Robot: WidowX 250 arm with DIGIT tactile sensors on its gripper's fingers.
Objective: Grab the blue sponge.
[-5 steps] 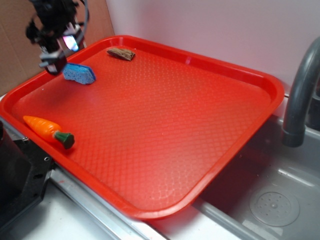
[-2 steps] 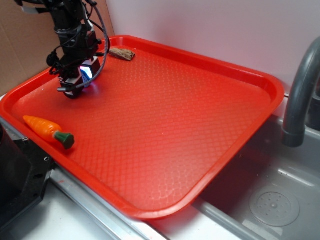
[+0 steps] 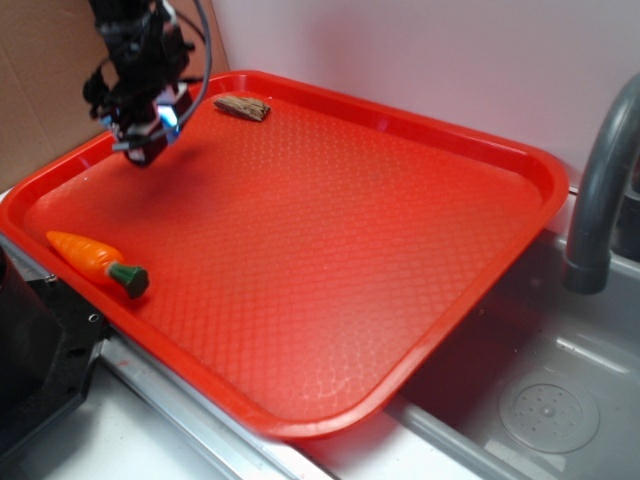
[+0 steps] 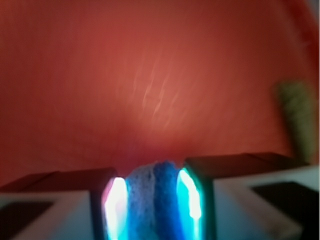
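Gripper [image 3: 143, 152] hanging over the tray's [image 3: 540, 190] far left corner, apparently just clear of the surface. Fingers [image 4: 116, 205] pinched narrow on the sponge [image 4: 152, 197], squeezed between the lit pads; in the exterior view, only a blue glint at the tips. Carrot [image 3: 97, 262] by the near left rim, well apart. Wood chunk [image 3: 242, 107] beside the far rim. Faucet [image 3: 600, 190] at right, over the sink [image 3: 560, 400].

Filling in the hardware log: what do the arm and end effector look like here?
Black arm with loose black cables looping beside it. The end effector is black too, with a lit panel glowing blue-white on its side. In the wrist view, its fingers are dark blocks over white bases, inner faces glowing pink-white and cyan.
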